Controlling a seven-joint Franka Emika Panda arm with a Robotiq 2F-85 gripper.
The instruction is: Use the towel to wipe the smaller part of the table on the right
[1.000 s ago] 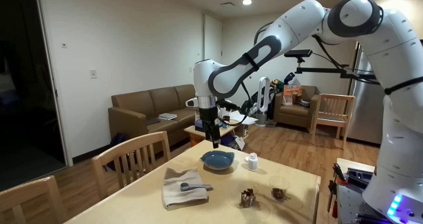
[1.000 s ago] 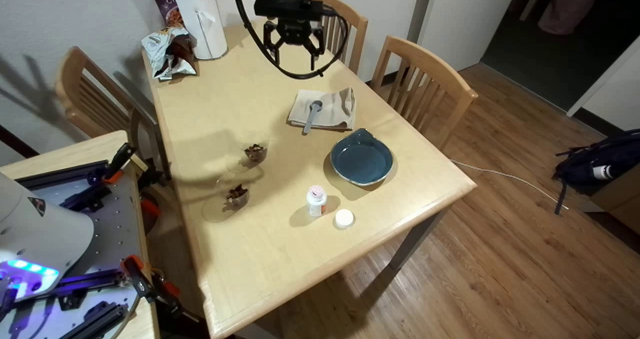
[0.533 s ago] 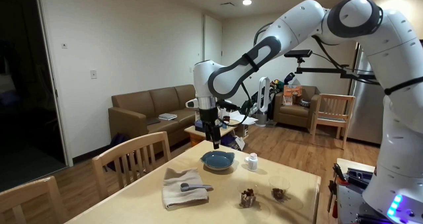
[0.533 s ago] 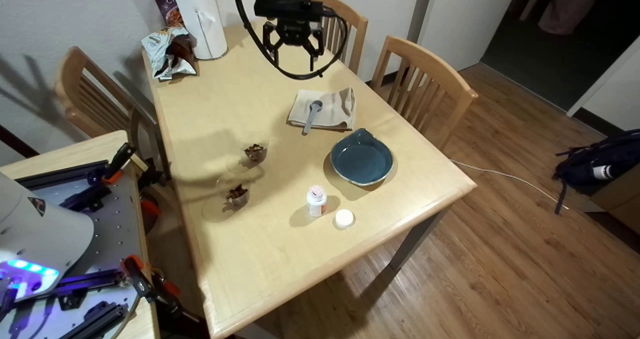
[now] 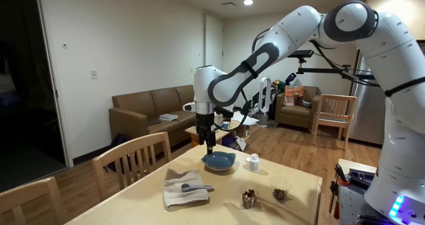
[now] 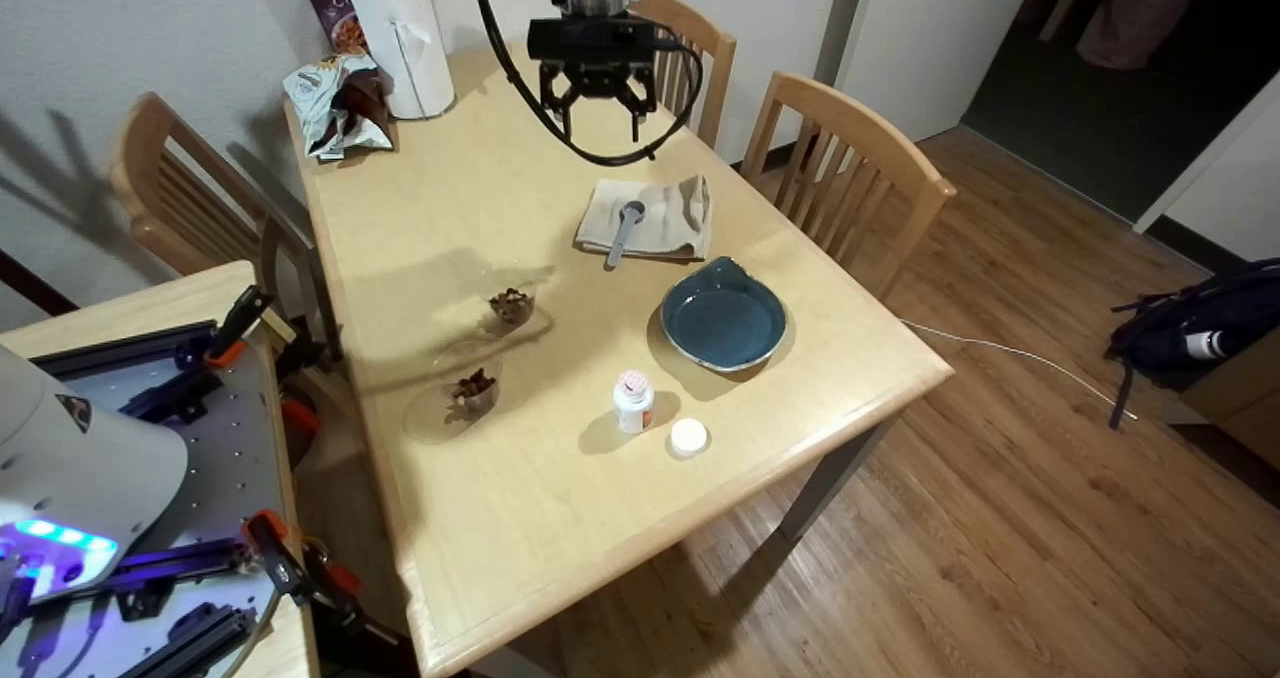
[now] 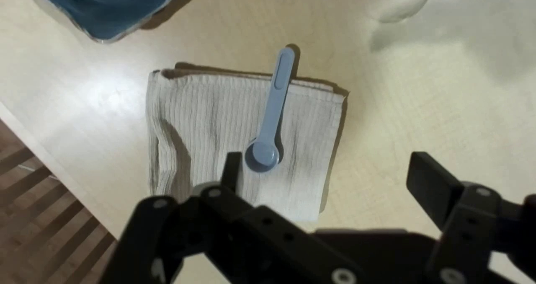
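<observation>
A rumpled, folded off-white ribbed cloth towel (image 7: 217,120) lies on a pale tan wooden table (image 6: 560,498), a black two-fingered gripper (image 7: 326,169) in the air above the tabletop.
In the wrist view the towel sits left of centre, a blue-grey scoop (image 7: 274,106) with a round bowl and long handle resting on it (the handle's end juts past the towel's upper edge); the jaws stand wide apart across the lower half, holding nothing, and the gripper hides the towel's lower left corner. A round blue glazed dish (image 7: 109,5) shows at upper left. In an exterior view, a white bottle (image 6: 633,408) with a pinkish top stands at lower centre, just beside a flat white disc (image 6: 688,438).
</observation>
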